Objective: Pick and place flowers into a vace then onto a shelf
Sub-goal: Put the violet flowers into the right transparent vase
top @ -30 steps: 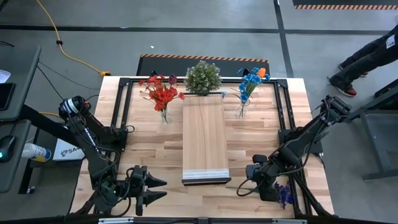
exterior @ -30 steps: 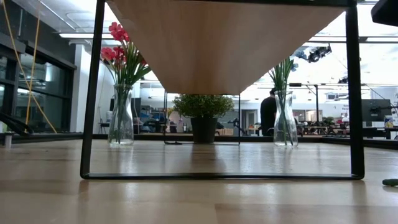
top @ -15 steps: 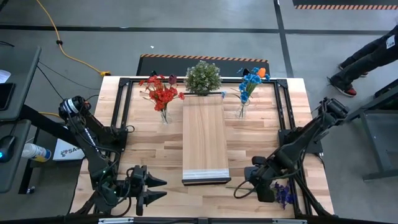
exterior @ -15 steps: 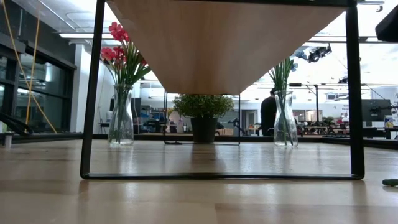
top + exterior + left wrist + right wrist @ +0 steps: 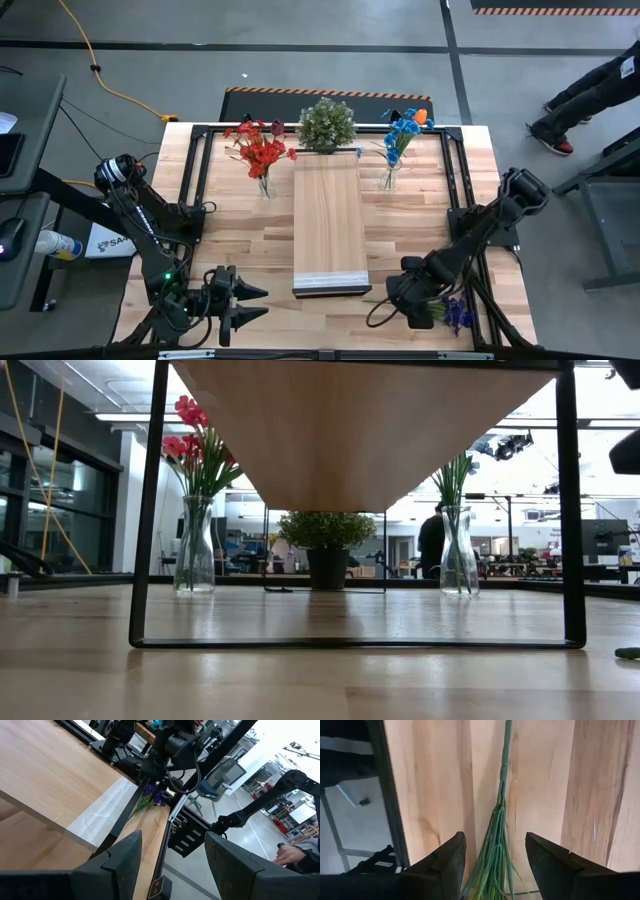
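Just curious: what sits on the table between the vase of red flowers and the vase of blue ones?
In the high view, the shelf and a bushy potted plant at its far end.

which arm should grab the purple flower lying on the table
Right. The right gripper hovers open over the purple flower, its stem between the fingers. The left gripper waits across the table beyond the shelf.

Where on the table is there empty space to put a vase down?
The shelf top is bare. Bare tabletop lies between the red-flower vase and the left gripper, and below the blue-flower vase. It's crowded near the right gripper, over the purple flowers.
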`<state>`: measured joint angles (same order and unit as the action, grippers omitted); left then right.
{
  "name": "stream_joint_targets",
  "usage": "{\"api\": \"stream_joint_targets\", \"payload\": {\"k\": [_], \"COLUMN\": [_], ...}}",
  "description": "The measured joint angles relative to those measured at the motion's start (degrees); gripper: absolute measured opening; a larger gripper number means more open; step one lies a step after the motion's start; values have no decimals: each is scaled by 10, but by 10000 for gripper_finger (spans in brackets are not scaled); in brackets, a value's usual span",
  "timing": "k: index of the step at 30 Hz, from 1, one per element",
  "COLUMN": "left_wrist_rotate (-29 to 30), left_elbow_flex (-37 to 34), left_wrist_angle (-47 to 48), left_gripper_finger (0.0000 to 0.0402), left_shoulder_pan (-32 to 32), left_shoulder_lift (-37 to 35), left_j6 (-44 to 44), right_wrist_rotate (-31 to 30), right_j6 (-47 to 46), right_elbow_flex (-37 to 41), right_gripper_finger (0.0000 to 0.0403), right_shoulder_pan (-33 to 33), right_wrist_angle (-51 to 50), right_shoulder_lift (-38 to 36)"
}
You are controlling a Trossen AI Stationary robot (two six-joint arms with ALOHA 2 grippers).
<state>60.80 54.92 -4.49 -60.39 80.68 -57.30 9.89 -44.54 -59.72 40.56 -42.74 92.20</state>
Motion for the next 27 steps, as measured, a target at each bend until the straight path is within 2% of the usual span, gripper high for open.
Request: {"api": "stream_joint_targets", "payload": {"k": [11, 27], "left_wrist_rotate": [-20, -47], "left_elbow_flex": [0, 0], "left_wrist_angle": [1, 2], "left_gripper_finger": [250, 250], "left_shoulder_pan": [0, 0], "left_shoulder_lift": [0, 0], "left_j6": [-1, -1], "right_wrist_rotate": [-1, -31], "right_j6": [0, -3], "right_elbow_flex": [0, 3], "right_gripper_finger": [195, 195], "right_shoulder_pan": [0, 1], "right_wrist_angle": [-1, 31], "right_shoulder_lift": [42, 62]}}
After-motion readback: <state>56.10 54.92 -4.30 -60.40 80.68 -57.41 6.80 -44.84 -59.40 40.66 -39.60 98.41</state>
